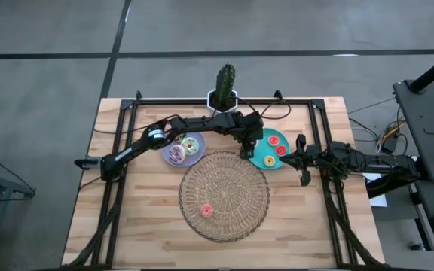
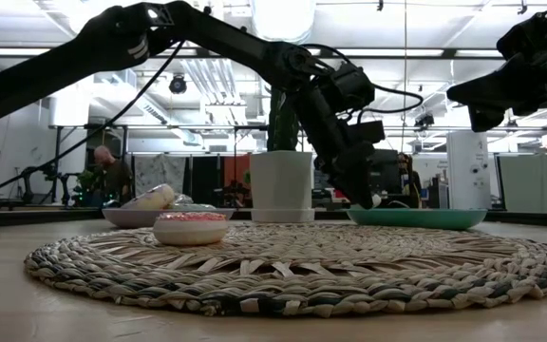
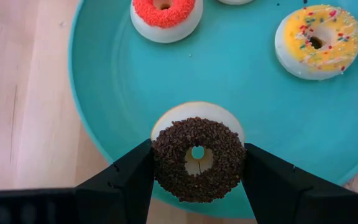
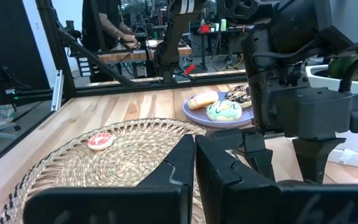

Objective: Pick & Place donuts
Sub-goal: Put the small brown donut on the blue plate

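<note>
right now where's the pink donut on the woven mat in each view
High view: pink donut on the woven mat, near its front-left edge.
Low view: left of centre on the mat.
Left wrist view: not in it.
Right wrist view: on the mat at the left.
Shared landmark: the lavender plate, just behind the mat.

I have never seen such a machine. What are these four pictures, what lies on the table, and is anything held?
This is a robot with two dark arms at a wooden table. One picture looks straight down, one looks level across the table, and two come from cameras on the wrists.

On the table lie a woven mat with a pink donut, a lavender plate with larger donuts, a teal plate with small ones, and a potted cactus.

The left pincer is over the teal plate, shut on a dark brown donut. The right pincer waits at the table's right side, fingers together, holding nothing.
</note>
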